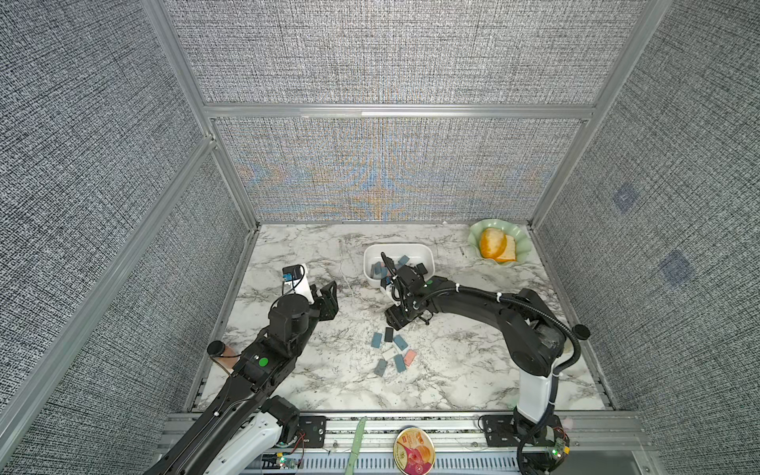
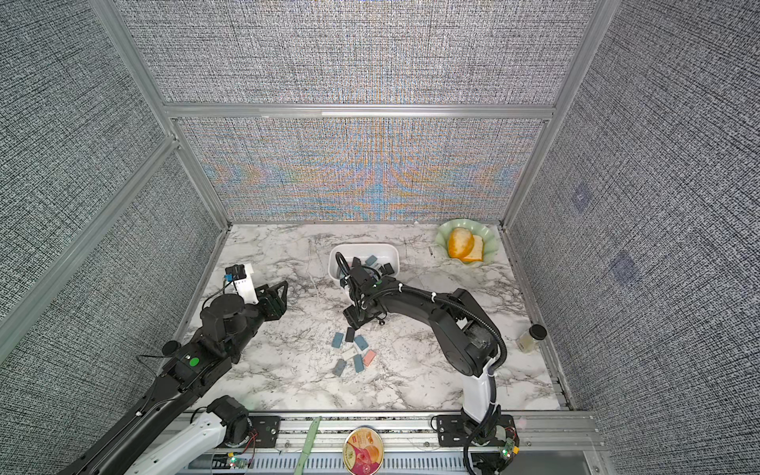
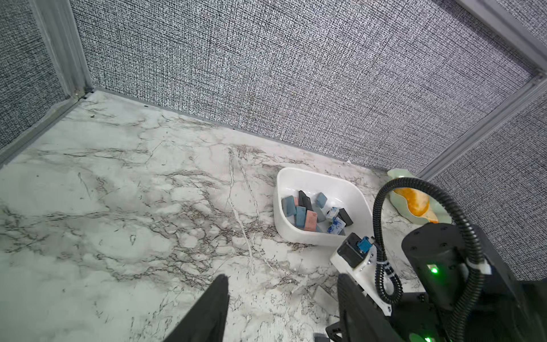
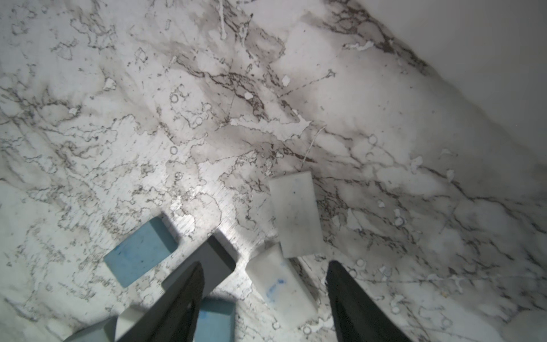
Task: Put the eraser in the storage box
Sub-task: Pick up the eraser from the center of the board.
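Right wrist view puts the right gripper (image 4: 265,265) low over the loose erasers, its jaws spread and gripping nothing. A white eraser (image 4: 278,284) smudged with blue lies on the marble table (image 4: 88,133) between the two fingers, apart from both. A second white eraser (image 4: 296,213) touches one end of it, and a dark grey eraser (image 4: 207,260) sits just beside one finger.

In both top views the loose erasers (image 1: 392,349), about seven, lie mid-table on the near side of the storage box (image 1: 405,246), which stands far and central. The box already holds a good handful of stored erasers (image 3: 307,213): blue, black, pink and white. The left gripper (image 3: 281,277) hangs over bare marble to the left, jaws likewise spread and empty.

The job looks partly done. Roughly half the erasers are in, none is being carried, and the pile on the table awaits pick-up. The step in hand seems to be closing on the smudged white one.
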### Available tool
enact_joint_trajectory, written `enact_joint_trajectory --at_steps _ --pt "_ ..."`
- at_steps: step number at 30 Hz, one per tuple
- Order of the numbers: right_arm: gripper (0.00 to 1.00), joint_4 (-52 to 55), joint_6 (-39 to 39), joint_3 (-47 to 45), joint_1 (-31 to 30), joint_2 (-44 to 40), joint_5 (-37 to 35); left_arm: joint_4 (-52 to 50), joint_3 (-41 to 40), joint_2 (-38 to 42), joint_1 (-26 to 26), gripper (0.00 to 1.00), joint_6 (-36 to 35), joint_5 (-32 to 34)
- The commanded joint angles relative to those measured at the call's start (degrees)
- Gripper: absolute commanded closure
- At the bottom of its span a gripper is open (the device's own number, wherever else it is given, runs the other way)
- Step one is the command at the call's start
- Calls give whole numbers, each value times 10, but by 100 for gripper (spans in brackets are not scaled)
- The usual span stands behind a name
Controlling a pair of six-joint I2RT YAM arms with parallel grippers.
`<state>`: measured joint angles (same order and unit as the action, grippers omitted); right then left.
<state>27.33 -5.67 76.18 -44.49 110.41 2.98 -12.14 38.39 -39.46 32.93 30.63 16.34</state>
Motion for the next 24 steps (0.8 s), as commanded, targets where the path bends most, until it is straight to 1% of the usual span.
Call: enact_joint_trajectory --at_steps 1,4,13,17,21,24 --pt "31 -25 9 -2 0 5 -41 4 -3 13 -1 40 0 15" --pt "31 -30 11 4 0 16 -52 4 -6 23 0 40 -3 19" --pt "31 -42 8 20 1 43 -50 5 -8 26 0 39 -5 23" --pt "34 -46 8 17 1 47 -52 3 -5 26 0 39 -6 24" --pt "41 -45 6 16 1 53 -54 1 -5 29 0 39 -6 23" --pt "42 -45 3 13 1 52 -53 -1 -5 33 0 39 -5 23"
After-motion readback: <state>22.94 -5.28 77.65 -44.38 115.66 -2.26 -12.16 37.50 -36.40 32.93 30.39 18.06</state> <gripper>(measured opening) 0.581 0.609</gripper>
